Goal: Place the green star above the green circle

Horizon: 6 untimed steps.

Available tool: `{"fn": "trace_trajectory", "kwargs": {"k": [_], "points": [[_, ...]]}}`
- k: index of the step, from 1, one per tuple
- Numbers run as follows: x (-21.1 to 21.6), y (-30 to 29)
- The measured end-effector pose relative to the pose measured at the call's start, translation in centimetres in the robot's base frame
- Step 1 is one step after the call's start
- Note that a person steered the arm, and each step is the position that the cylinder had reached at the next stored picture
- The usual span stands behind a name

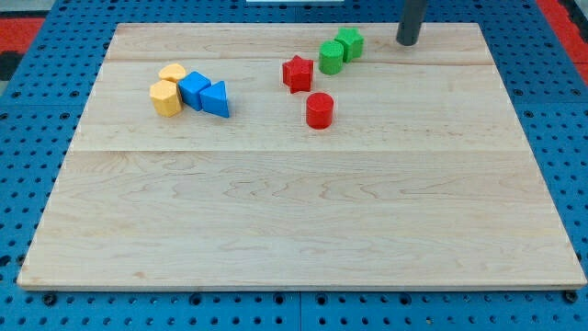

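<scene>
pale wooden table on blue pegboard, green star near the view's top, touching green circle on its upper right, my tip just right of the star, apart, no pincer to report, red, blue, yellow blocks leftward

A pale wooden board lies on blue perforated matting.

The wooden board carries two green, two red, two blue, two yellow blocks.
</scene>
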State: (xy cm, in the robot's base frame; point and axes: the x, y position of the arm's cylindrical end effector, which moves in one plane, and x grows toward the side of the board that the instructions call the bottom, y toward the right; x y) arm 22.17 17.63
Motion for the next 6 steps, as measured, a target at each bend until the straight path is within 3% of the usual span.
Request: {"fn": "trace_trajectory", "kwargs": {"k": [2, 6], "points": [[-1.3, -12.1], [-1.3, -11.9]]}}
